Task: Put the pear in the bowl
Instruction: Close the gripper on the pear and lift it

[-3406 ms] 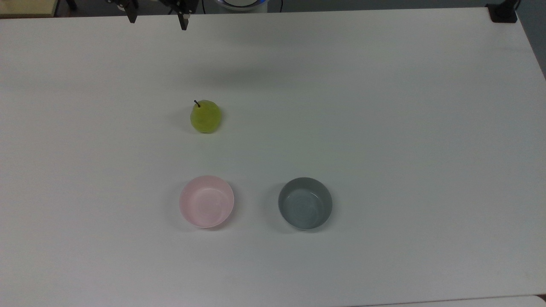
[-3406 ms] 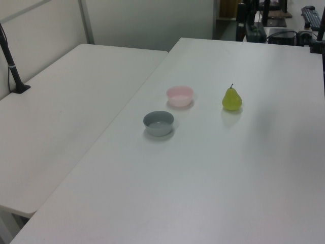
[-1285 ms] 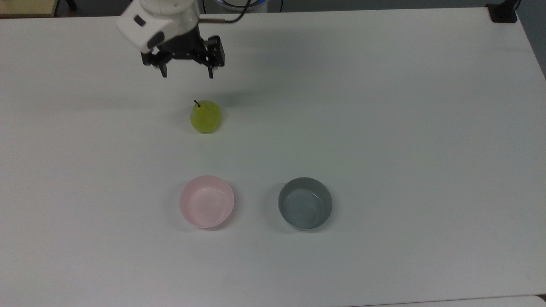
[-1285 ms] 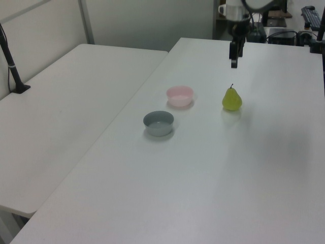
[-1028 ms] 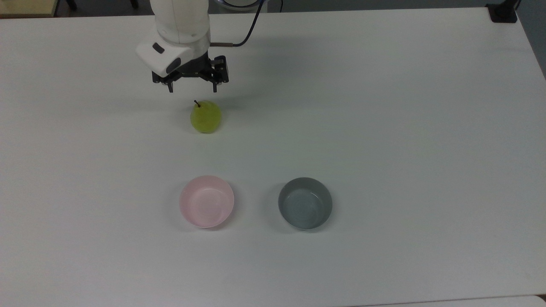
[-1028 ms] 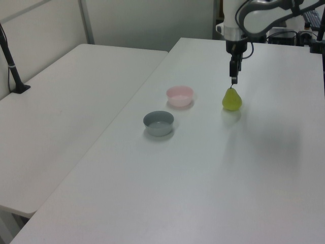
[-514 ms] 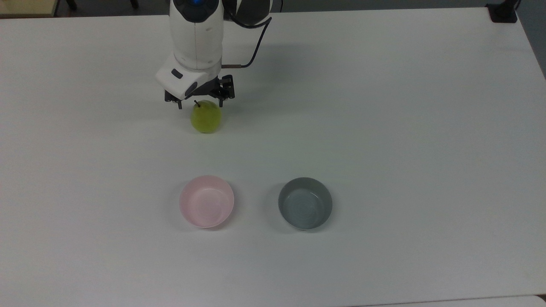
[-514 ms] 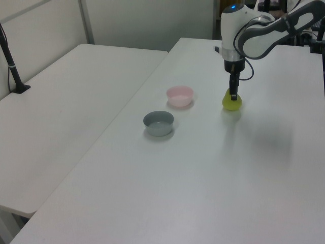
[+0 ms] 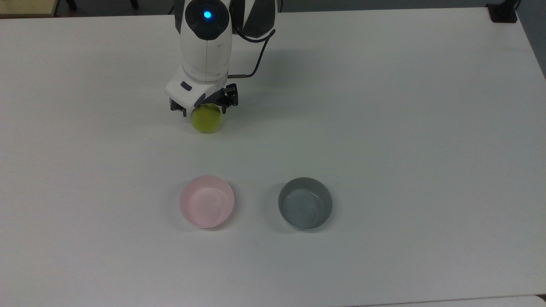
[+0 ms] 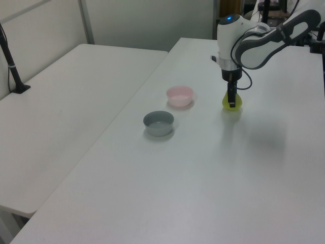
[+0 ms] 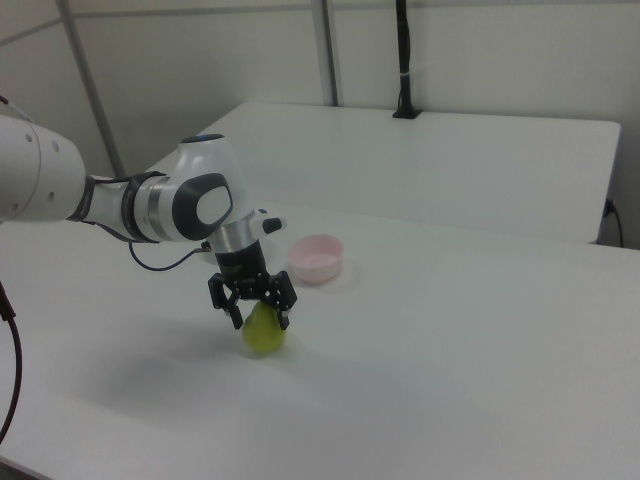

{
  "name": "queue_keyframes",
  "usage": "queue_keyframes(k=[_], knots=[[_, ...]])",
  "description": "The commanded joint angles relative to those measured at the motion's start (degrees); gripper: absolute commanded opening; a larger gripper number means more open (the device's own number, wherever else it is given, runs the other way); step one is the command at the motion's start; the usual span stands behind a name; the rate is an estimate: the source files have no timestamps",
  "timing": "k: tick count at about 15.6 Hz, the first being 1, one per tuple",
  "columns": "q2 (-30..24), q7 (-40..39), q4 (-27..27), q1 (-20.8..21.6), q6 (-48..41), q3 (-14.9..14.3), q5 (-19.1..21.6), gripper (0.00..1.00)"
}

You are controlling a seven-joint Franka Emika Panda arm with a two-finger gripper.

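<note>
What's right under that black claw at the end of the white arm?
The pear stands on the table, with the open claw straddling its top. Its lower body shows; its stem and upper part are covered.

My white desk [image 9: 384,106] butts against a second white table [image 10: 66,117] along the left view's left edge, a black post [image 10: 10,61] stands at that table's outer edge, and pale panelled walls [image 11: 480,50] rise behind.
</note>
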Motion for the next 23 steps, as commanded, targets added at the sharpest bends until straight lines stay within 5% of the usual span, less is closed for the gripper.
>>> queue_keyframes(k=[1,4,13,19,23], knots=[[-0.1,-1.1,-1.5,0.5,1.6,-0.3,-1.1,0.68],[-0.1,-1.2,-1.5,0.5,1.5,-0.3,-1.3,0.35],[-4.1,-1.1,-0.8,0.4,0.5,-0.3,-0.4,0.33],[-6.2,-6.1,9.4,0.0,-13.3,-0.4,5.8,0.33],[-5.9,-6.0,11.4,0.5,-15.3,-0.4,6.0,0.33]])
